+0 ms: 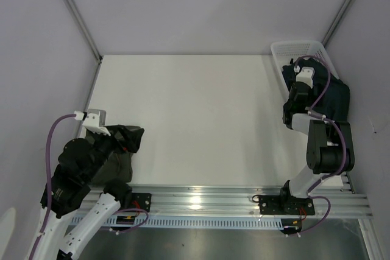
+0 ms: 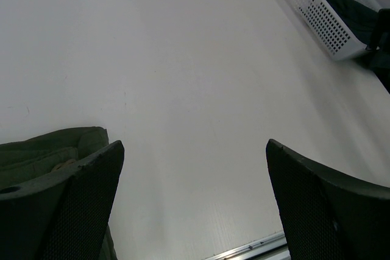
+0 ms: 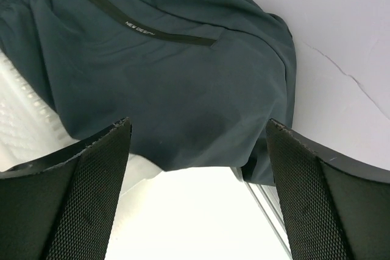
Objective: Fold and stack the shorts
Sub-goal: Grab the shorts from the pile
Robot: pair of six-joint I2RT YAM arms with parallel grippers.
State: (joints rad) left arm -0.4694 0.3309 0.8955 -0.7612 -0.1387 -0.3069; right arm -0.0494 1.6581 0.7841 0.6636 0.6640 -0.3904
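Note:
The olive-green shorts (image 1: 119,166) lie bunched at the table's near left corner, under my left arm; they also show in the left wrist view (image 2: 49,147) beside the left finger. My left gripper (image 1: 130,136) (image 2: 195,144) is open and empty above bare table. The navy-teal shorts (image 1: 334,98) hang out of the white mesh basket (image 1: 298,50) over its right side; in the right wrist view (image 3: 164,71) they fill the upper frame, zip pocket showing. My right gripper (image 1: 298,94) (image 3: 198,123) is open and empty, just short of their lower hem.
The basket stands at the far right corner against the wall and shows in the left wrist view (image 2: 329,19) with dark cloth inside. A metal rail (image 1: 201,196) runs along the near edge. Grey walls close in on the left, back and right.

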